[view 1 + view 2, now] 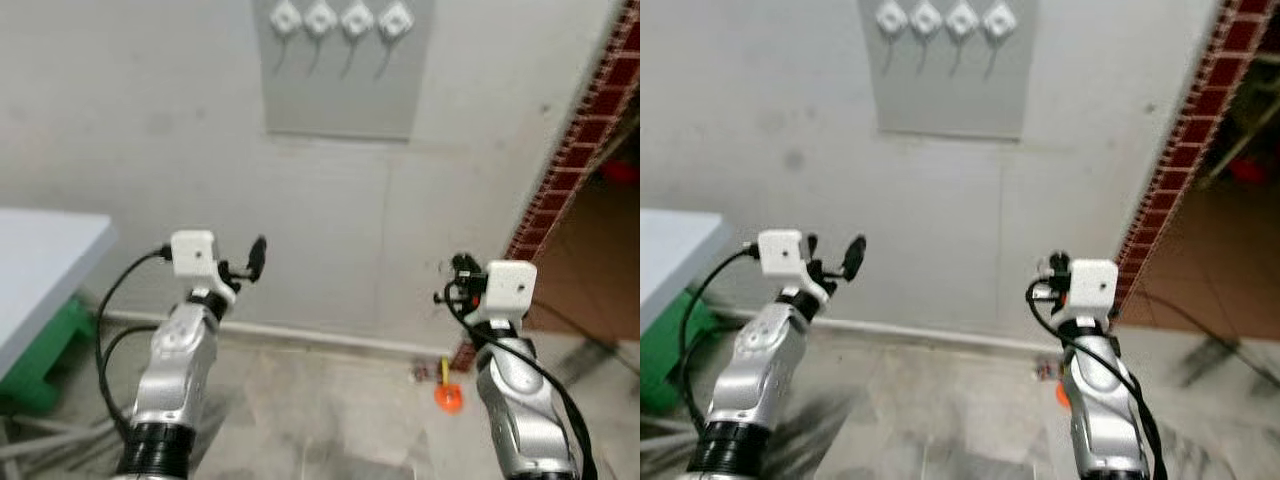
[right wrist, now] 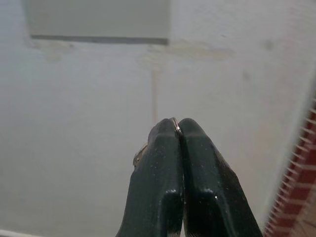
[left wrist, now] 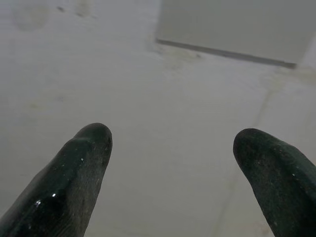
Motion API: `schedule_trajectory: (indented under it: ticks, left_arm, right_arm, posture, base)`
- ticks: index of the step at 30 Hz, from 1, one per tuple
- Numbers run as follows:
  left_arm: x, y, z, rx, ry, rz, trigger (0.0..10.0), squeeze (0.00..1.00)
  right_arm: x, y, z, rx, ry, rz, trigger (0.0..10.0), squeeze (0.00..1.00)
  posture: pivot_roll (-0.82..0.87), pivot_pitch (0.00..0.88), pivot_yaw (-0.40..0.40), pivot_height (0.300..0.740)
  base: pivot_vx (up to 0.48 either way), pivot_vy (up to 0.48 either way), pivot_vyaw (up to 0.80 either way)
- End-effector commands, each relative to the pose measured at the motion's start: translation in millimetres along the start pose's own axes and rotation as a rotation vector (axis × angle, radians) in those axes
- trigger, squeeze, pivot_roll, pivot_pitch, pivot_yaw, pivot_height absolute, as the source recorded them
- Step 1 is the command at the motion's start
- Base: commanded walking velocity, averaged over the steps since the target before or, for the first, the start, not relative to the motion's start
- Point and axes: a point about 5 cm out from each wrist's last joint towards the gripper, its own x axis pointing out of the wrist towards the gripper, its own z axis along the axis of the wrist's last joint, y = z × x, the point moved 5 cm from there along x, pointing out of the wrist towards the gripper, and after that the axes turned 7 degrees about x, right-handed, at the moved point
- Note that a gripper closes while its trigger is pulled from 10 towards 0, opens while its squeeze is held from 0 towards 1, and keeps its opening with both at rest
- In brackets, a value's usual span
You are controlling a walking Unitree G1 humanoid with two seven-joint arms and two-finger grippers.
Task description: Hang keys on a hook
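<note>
The right gripper (image 2: 177, 129) is pinched tight on the key ring (image 2: 174, 121), low and short of the wall. The hooks (image 1: 340, 20) are high above it, up and to its left. The left gripper (image 3: 173, 143) is nearer, but open and empty.

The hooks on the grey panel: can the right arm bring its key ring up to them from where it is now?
Probably not; the robot must first drive closer to the wall. The right tool, shut on the key ring, points at bare wall well below the grey panel and its four hooks. Nothing stands between them, but the arm must rise much higher.
</note>
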Motion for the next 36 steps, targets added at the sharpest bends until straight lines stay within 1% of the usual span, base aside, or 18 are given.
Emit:
schedule_trajectory:
  ticks: [1, 14, 36]
  left_arm:
    - [0.7, 4.1, 3.0, 0.001, -0.001, 0.011, 10.0, 0.00]
    - [1.6, 2.2, 2.8, -0.002, 0.001, 0.005, 10.0, 0.00]
    - [0.5, 2.5, 2.3, -0.009, 0.004, 0.010, 10.0, 0.00]
  right_arm:
    - [1.0, 5.7, 5.3, 0.008, -0.014, 0.019, 10.0, 0.00]
    - [0.9, 6.4, 5.5, 0.004, -0.010, 0.027, 10.0, 0.00]
    - [-0.4, 6.2, 3.6, 0.002, 0.005, 0.032, 10.0, 0.00]
  posture:
    - [-0.03, 0.045, -0.005, 0.740]
    - [-0.03, 0.036, -0.006, 0.740]
    - [-0.03, 0.046, -0.010, 0.740]
  base:
    - [0.322, 0.000, 0.00]
    - [0.314, 0.000, 0.00]
    - [0.286, 0.000, 0.00]
